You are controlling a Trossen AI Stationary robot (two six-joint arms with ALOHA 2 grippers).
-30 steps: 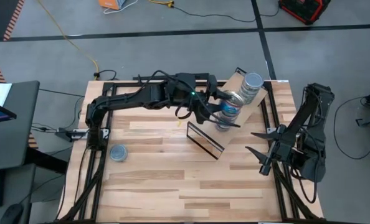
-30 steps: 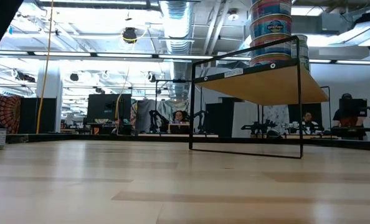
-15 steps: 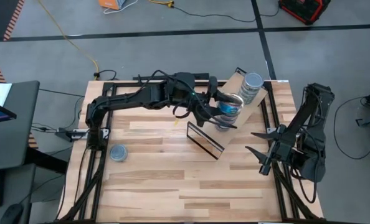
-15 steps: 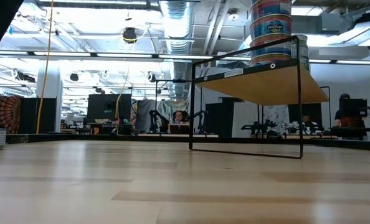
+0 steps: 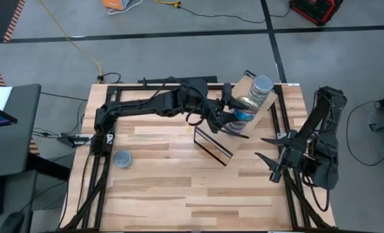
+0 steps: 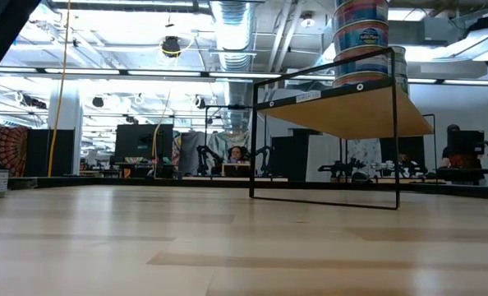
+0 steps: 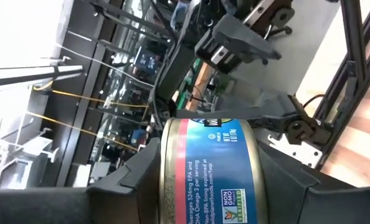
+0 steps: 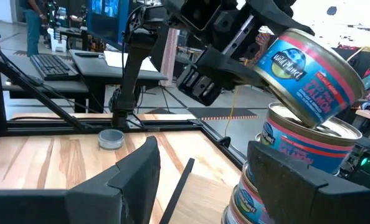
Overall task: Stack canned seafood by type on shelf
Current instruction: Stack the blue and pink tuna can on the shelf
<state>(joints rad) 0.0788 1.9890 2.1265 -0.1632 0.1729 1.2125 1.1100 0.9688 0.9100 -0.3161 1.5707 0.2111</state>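
Note:
My left gripper reaches from the table's left over the shelf, a light wood board on a black frame. It is shut on a tin with a blue and red label, right above a stack of like tins standing on the shelf. A second stack stands on the shelf farther back. One pale blue-lidded tin lies flat on the table at the left. My right gripper is open and empty at the table's right edge. My left gripper pinches the tin's round side wall between its two fingers, one on each side. The fingers come about level from the table's left. The tin is tilted, its lower edge at the stack's top tin; whether they touch, I cannot tell.
The shelf's black frame stands on the table near the middle. Wide bare tabletop lies at the near side. Black rails run along the table's edges. People and desks show in the room behind.
My left gripper has gone a little toward the table's right edge with the tin, staying shut on it, and now holds it over the stack on the shelf.

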